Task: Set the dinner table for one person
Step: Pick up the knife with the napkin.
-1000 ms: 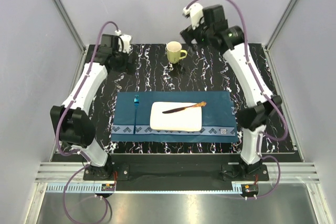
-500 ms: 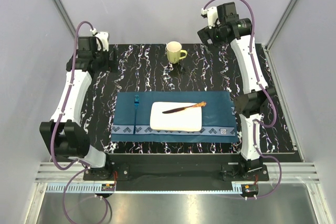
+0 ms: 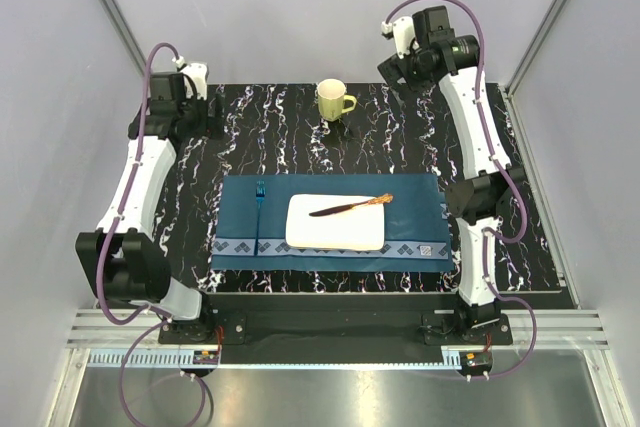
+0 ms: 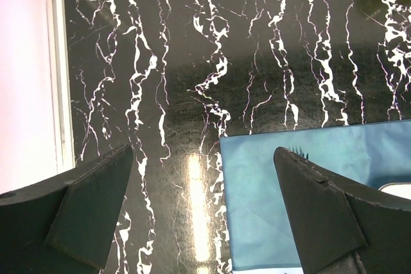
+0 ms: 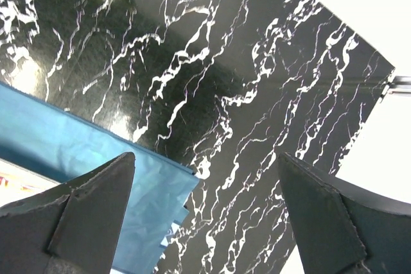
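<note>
The black marble-veined dinner table (image 3: 300,137) carries a dark blue placemat (image 3: 420,207). On the placemat lie a white rectangular plate (image 3: 335,232) with a dark knife (image 3: 350,206) across it, and a blue fork (image 3: 259,209) left of the plate. A yellow-green mug (image 3: 333,100) stands at the back centre. My left gripper (image 3: 205,115) hangs open and empty over the table's far left corner; the left wrist view shows its fingers (image 4: 90,203) wide apart above bare table (image 4: 160,94) and the placemat's corner (image 4: 270,190). My right gripper (image 3: 395,65) hangs open and empty high over the far right.
White walls and metal frame rails (image 3: 120,27) close in the table on the left, back and right. The table's left edge (image 4: 58,94) shows in the left wrist view, its far right corner (image 5: 385,68) in the right wrist view. The placemat's corner (image 5: 180,187) lies below the right gripper.
Both arms have drawn back and outward from the mug toward the far corners. In the last half second they have barely moved. The tableware has stayed put.
</note>
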